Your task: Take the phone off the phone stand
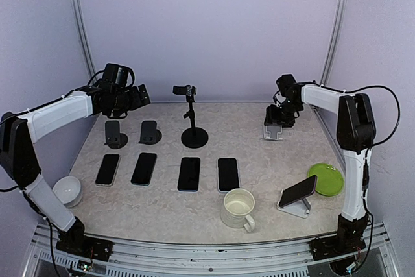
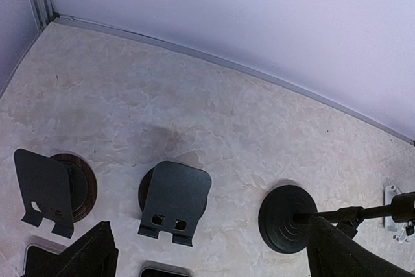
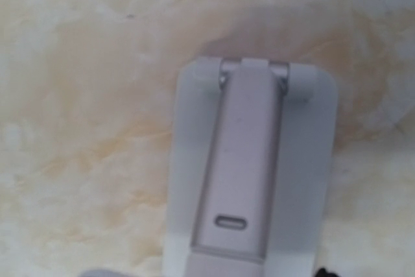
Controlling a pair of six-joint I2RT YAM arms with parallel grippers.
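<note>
Top view only: phone (image 1: 298, 190) leans on its phone stand (image 1: 295, 211), front right of table (image 1: 259, 160), beside green plate (image 1: 327, 180). Right wrist cam: just a blurry second white stand (image 3: 249, 180); right tool (image 1: 280, 119) opening, can't tell. Left tool (image 2: 207, 220) wide. Mug (image 1: 232, 219) and bowl (image 1: 65, 198) look bare inside.

The phone (image 1: 298, 191) leans on its stand (image 1: 294, 211), mug (image 1: 238, 209) to its left, plate (image 1: 329, 180) just behind.

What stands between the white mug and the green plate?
The phone, leaning on its white stand, as the top view shows.
</note>
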